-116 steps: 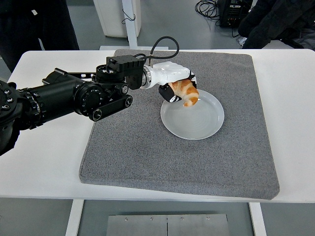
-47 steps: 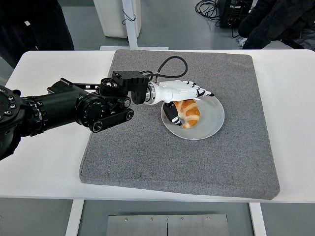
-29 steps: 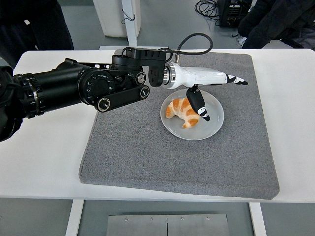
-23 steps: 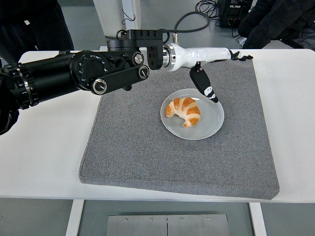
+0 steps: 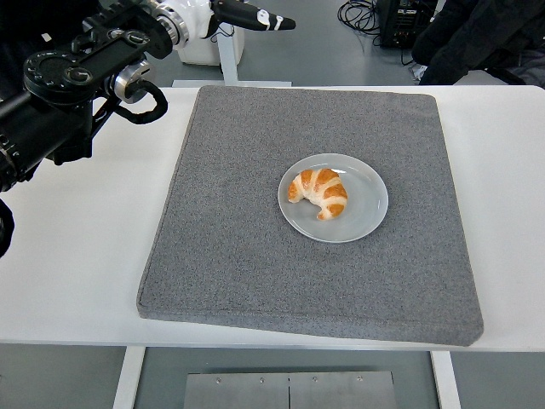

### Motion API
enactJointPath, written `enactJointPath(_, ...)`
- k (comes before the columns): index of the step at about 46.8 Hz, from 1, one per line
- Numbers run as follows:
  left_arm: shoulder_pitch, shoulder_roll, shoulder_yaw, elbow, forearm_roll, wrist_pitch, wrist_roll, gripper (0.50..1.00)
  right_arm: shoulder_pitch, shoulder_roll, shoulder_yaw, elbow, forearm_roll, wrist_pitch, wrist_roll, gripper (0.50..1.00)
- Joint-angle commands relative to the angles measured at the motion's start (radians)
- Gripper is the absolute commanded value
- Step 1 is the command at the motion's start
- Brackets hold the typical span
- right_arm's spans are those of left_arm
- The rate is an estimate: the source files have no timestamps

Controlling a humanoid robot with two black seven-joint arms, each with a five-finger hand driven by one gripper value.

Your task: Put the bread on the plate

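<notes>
**Bread lies on the plate, hand is free**

You see the croissant resting on the grey plate, near the middle of the table. It is golden with pale stripes, curved. The left robot hand is lifted at the far-left corner, fingers stretched, holding nothing, so it seems released.

One view only, the head camera: it sat high on the robot's side of the white table and looked forward and down, the table's near edge low in the frame and open floor beyond the far edge. It stood back enough to take in the whole grey mat, table showing left and right. The left arm entered from the left edge.
</notes>
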Motion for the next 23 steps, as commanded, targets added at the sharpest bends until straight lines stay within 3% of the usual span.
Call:
enactJointPath(1,0.045,-0.009,-0.063,0.033,-0.03,0.0,-0.003,1.0,0.0,0.0,0.0,0.0,0.0,0.0,0.001,1.0)
enactJointPath(23,0.231,-0.116,-0.368,0.087,-0.194,0.005,0.028,1.0,0.0,0.0,0.004,-0.002,0.002,-0.003,0.001,1.0)
